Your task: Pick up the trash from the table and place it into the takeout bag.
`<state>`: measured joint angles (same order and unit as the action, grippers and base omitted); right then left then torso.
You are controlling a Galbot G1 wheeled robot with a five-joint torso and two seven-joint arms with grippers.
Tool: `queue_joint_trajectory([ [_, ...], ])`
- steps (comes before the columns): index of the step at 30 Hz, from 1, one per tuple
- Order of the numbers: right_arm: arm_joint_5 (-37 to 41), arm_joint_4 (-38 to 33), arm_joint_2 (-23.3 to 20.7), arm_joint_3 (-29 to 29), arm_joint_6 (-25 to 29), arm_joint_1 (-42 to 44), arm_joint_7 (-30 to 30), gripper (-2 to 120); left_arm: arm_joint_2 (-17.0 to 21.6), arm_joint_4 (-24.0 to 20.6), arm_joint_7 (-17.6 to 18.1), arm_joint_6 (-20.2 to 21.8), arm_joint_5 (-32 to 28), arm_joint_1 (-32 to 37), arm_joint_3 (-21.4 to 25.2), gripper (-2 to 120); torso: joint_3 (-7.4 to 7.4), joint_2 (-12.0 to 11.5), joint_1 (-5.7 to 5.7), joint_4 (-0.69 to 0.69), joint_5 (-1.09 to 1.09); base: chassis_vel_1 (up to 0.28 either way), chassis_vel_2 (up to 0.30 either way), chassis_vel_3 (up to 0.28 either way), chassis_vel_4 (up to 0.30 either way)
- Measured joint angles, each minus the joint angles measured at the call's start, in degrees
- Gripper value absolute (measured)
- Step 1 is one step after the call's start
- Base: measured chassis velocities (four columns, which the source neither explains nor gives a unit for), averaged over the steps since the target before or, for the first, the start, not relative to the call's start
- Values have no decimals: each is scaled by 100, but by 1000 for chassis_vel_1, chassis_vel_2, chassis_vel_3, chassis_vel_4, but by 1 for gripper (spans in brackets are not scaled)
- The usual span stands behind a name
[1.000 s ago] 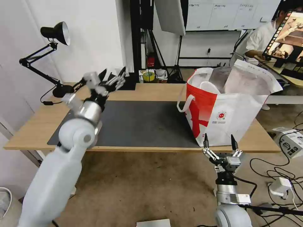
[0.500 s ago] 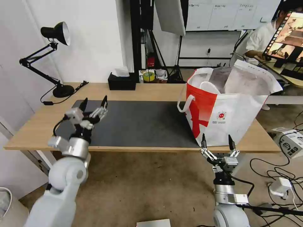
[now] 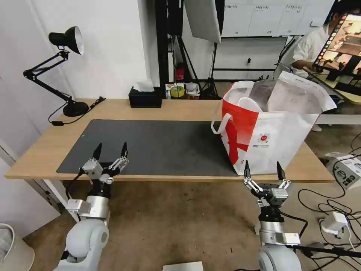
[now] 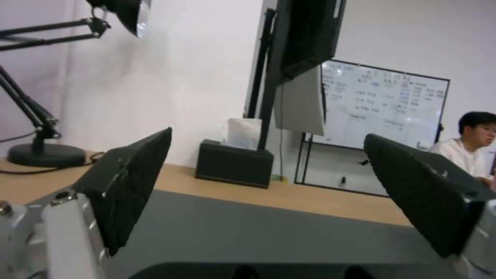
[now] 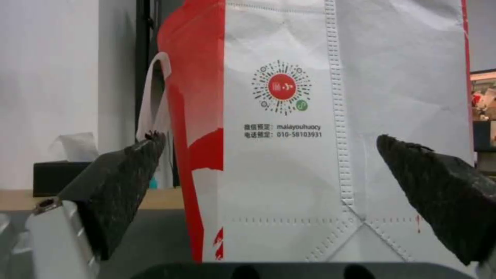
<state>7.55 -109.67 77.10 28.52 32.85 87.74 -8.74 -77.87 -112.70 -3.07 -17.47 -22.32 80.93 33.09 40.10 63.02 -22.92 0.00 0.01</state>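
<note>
The takeout bag (image 3: pixel 269 128) stands upright on the right part of the counter (image 3: pixel 34 150), its base partly on the right end of the dark grey mat (image 3: pixel 161 145) and partly on bare wood close to the front edge. Its mouth gapes open, showing silver foil lining, with one white loop handle (image 3: pixel 218 124) hanging down its red side and the small round red logo (image 3: pixel 264 138) on the white panel facing the robot. In the right wrist view the same logo (image 5: pixel 281 87) sits above two lines of print on the bag's white face (image 5: pixel 393 116), directly ahead of the camera. No loose trash can be seen on the mat or the wood. The right gripper (image 3: pixel 262 170) hovers just above the front edge of the counter, right in front of the bag's lower corner, its fingers (image 5: pixel 439 193) spread wide and holding nothing. The left gripper (image 3: pixel 110 149) hangs at the front edge of the counter near the mat's left front corner, well apart from the bag, fingers (image 4: pixel 129 182) likewise spread wide and empty. At the back of the counter a black tissue box (image 3: pixel 145 98) sits with a white tissue poking up, and a black desk lamp (image 3: pixel 64 71) stands at the far left corner.
</note>
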Motion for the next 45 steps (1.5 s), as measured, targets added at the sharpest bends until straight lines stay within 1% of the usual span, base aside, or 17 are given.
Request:
queue_joint_trajectory([
  [3, 12, 68, -16, 34, 57, -18, 46, 100, -152, 141, 0, -319, 227, 122, 6, 100, 0, 0, 0, 0, 0, 0, 0, 0, 0],
  [4, 12, 68, -16, 34, 57, -18, 46, 100, -152, 141, 0, -319, 227, 122, 6, 100, 0, 0, 0, 0, 0, 0, 0, 0, 0],
  [6, 13, 100, -20, 53, 85, -31, 74, 100, -246, 230, 0, -512, 341, 162, 7, 100, 0, 0, 0, 0, -1, 0, 0, 0, 0],
  [10, 10, 133, -23, 62, 99, -60, 81, 100, -354, 276, 0, -618, 391, 217, 23, 100, 0, 0, 1, 0, -1, 0, 0, 0, 0],
  [45, -77, 179, -16, 39, 98, -121, 63, 100, -369, 254, -41, -641, 372, 252, 47, 100, 0, 0, 0, 0, -1, 0, 0, 0, 0],
])
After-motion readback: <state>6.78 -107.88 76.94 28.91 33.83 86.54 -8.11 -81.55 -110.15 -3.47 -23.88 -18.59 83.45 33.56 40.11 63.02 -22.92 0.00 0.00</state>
